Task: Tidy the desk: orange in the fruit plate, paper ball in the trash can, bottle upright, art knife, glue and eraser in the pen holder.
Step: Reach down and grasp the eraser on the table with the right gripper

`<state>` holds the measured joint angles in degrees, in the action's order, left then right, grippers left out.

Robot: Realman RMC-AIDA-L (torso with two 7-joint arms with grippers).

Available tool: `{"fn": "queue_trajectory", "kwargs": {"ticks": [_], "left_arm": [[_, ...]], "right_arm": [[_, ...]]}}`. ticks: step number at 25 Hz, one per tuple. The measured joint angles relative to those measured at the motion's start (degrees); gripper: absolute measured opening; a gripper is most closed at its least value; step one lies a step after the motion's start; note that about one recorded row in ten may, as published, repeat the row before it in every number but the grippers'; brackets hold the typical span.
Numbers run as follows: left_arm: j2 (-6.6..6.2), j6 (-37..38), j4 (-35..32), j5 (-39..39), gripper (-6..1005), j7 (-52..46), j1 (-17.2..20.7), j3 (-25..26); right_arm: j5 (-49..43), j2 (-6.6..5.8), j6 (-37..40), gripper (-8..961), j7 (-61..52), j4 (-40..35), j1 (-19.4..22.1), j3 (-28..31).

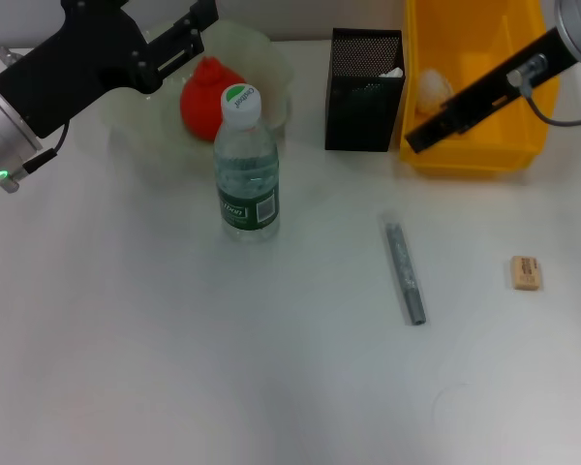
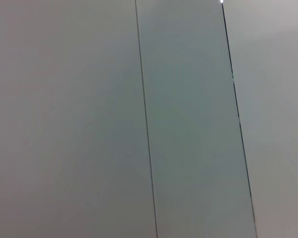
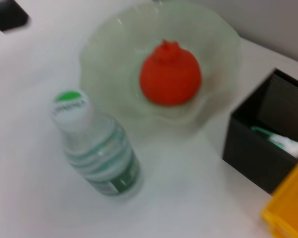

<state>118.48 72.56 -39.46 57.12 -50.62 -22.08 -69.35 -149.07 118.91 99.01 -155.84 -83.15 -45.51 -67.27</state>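
Observation:
The orange (image 1: 203, 95) (image 3: 170, 77) lies in the pale-green fruit plate (image 1: 271, 58) (image 3: 104, 44) at the back left. In front of the plate, the bottle (image 1: 247, 165) (image 3: 97, 153) stands upright. The black mesh pen holder (image 1: 365, 87) (image 3: 260, 148) holds a white-and-green glue stick (image 3: 283, 144). Beside it, the paper ball (image 1: 432, 89) rests in the yellow trash can (image 1: 474, 155). The grey art knife (image 1: 405, 271) and the tan eraser (image 1: 526, 272) lie on the desk at the right. My left gripper (image 1: 201, 29) hovers open and empty over the plate's back-left edge. My right gripper (image 1: 416, 139) hangs over the trash can's near-left corner.
The white desk (image 1: 174, 368) stretches bare toward me across the front. The pen holder and trash can stand side by side at the back, almost touching. The left wrist view shows only plain grey wall panels (image 2: 188, 124).

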Motion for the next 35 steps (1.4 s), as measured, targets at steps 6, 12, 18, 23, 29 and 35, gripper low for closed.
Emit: {"fn": "queue_trajectory", "kwargs": {"ticks": [6,12,18,23,29,35], "left_arm": [[0.00,-0.2,0.2,0.0,668,0.0,-0.2,0.0],[0.04,-0.2,0.5,0.0,668,0.0,-0.5,-0.1],[0.15,-0.1,0.7,0.0,668,0.0,-0.7,-0.3],[0.18,-0.1,0.8,0.0,668,0.0,-0.6,-0.2],[0.17,-0.1,0.9,0.0,668,0.0,-0.7,0.0],[0.10,-0.1,0.9,0.0,668,0.7,-0.7,0.1]], "right_arm": [[-9.3,0.10,1.5,655,-1.7,6.1,-0.9,-1.2],[-10.2,0.16,1.2,680,-1.7,11.2,-0.6,-1.2],[-12.7,0.26,1.4,685,-2.0,14.5,0.2,-1.2],[-13.0,0.27,-0.3,681,-2.1,17.1,1.7,-1.2],[-13.1,0.27,-2.9,676,-2.1,18.4,3.1,-0.9],[-12.9,0.31,-5.4,672,-2.1,20.8,3.2,-1.0]]}}
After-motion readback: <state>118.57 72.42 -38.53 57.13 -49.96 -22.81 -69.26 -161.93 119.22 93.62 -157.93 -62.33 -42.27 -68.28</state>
